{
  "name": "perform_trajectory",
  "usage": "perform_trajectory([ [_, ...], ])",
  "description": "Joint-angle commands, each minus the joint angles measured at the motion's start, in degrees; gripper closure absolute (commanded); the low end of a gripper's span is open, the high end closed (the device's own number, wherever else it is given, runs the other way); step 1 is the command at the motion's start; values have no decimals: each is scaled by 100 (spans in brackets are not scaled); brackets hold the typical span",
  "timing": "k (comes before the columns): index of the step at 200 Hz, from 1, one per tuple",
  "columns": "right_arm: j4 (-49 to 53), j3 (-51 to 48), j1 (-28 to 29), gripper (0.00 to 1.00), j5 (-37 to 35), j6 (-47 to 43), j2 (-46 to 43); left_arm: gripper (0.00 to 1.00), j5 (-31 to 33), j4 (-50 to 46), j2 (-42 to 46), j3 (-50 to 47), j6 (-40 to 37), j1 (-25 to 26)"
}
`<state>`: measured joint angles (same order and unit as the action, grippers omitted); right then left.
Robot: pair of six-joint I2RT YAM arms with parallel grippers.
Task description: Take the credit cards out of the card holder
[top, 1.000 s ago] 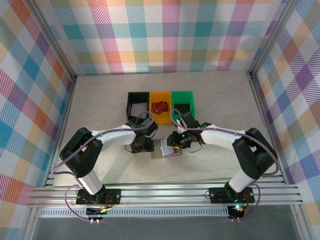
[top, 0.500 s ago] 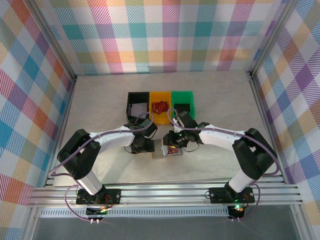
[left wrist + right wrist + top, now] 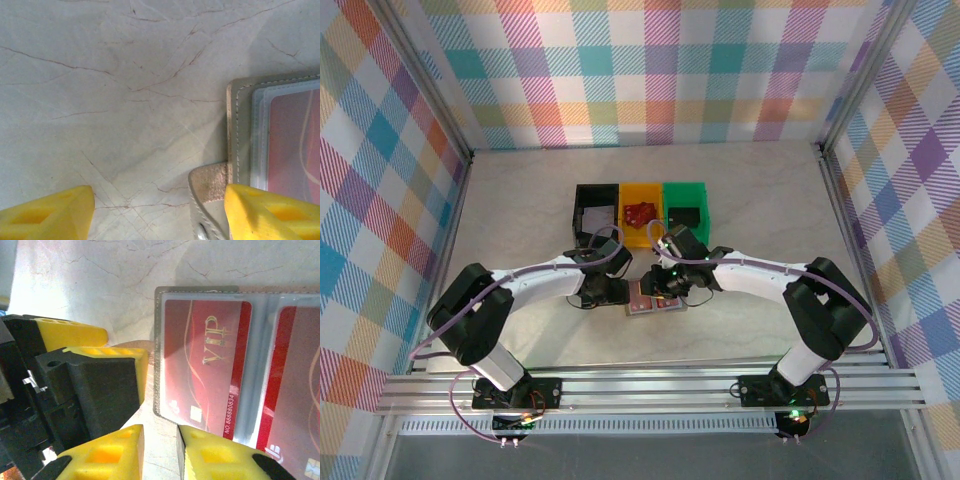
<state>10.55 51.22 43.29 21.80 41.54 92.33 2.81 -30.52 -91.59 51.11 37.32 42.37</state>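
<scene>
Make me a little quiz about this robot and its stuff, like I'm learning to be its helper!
1. Pick one: the cards in the card holder are A) red, B) blue, C) green.
2. True or false: the left gripper has its fingers squeezed shut.
3. Count: how many bins stand side by side?

Key:
1. A.
2. False: its fingers stand wide apart.
3. Three: the black bin, the yellow bin and the green bin.
</scene>
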Motion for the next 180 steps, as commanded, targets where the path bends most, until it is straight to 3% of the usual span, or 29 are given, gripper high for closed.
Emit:
perform_trajectory([
  [1, 177, 176, 30, 76, -120, -12, 108, 30, 253, -375, 221, -42, -158, 29],
  [45, 237, 204, 26, 73, -217, -123, 251, 29, 187, -346, 484, -129, -132, -53],
  [180, 390, 391, -13, 71, -626, -129, 689, 28, -489, 138, 215, -69, 333, 43],
])
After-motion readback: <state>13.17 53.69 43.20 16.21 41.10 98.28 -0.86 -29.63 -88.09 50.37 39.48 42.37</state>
